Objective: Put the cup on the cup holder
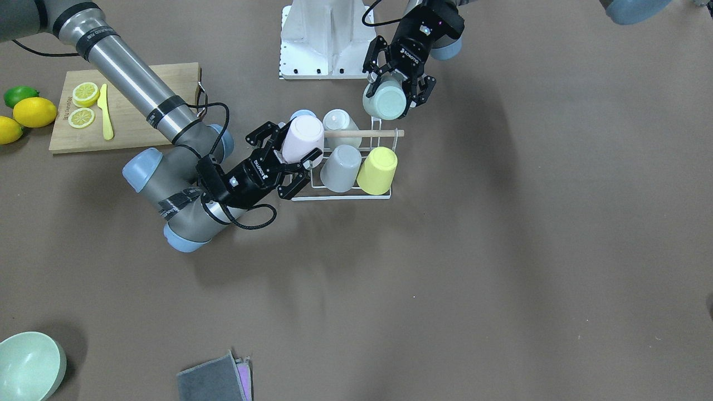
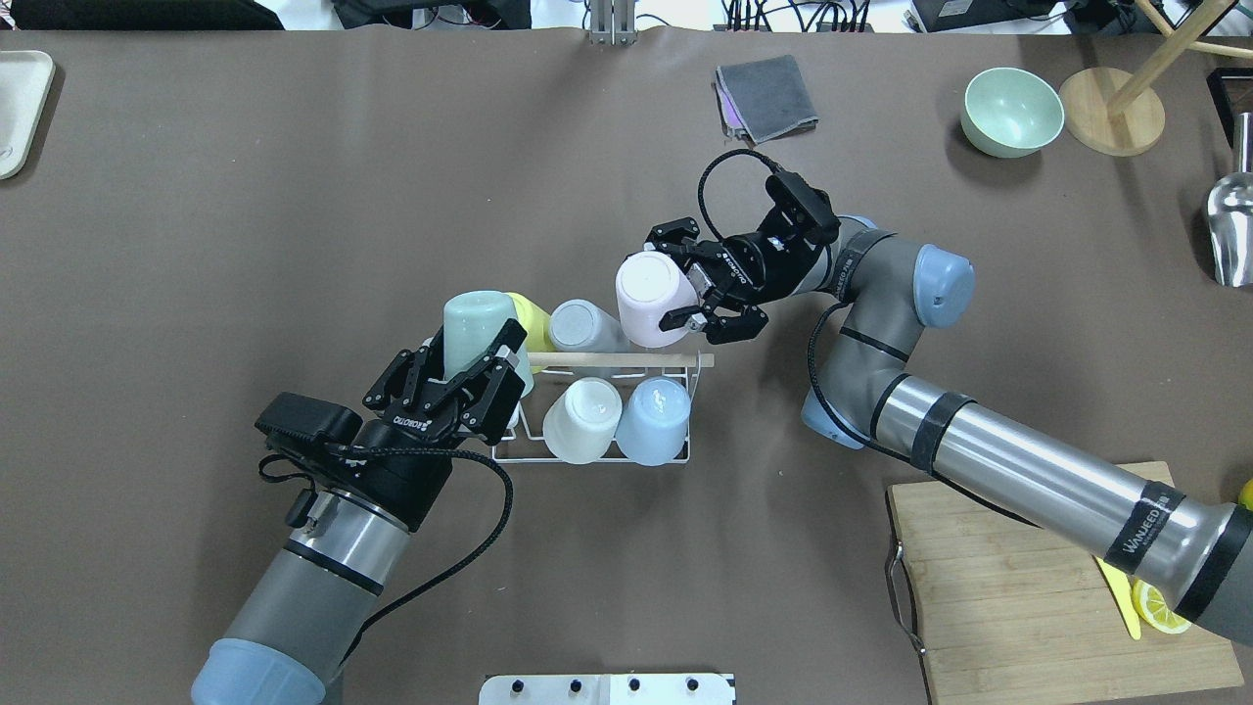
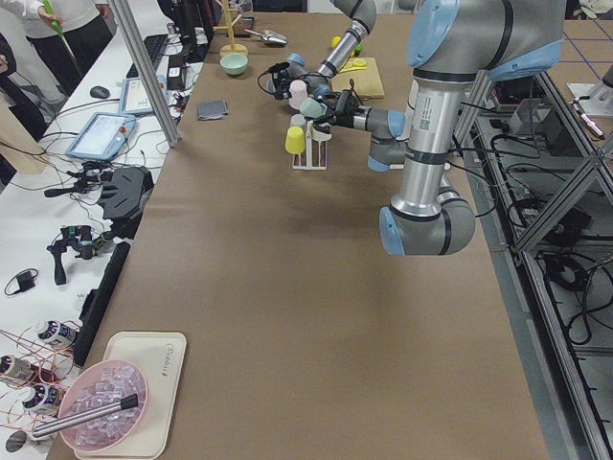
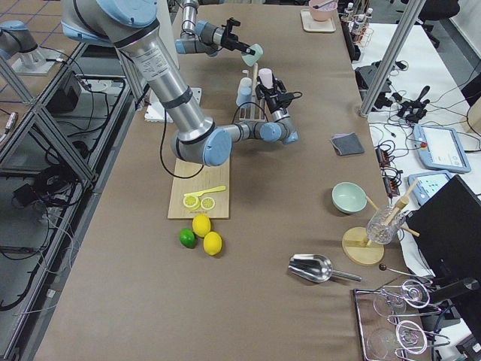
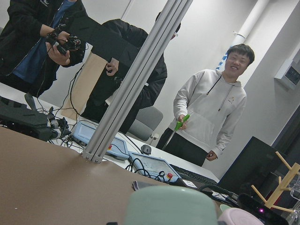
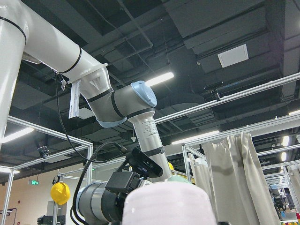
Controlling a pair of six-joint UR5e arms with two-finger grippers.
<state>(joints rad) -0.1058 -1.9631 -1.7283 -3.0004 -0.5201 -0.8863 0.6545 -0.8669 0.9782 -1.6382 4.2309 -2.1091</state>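
left pincer: you see it pinching the mint cup at one end of the cup holder
right pincer: pinching the pink cup at the other end

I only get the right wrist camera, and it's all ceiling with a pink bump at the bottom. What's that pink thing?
Observer: It is a pink cup, bottom up, gripped by the right gripper.
Operator: Where's the rack?
Observer: The pink cup is at one corner of the cup holder, beside a grey cup. I cannot tell if it is seated on a prong.
Operator: Is the other arm doing something?
Observer: The left gripper holds a mint cup at the opposite corner.
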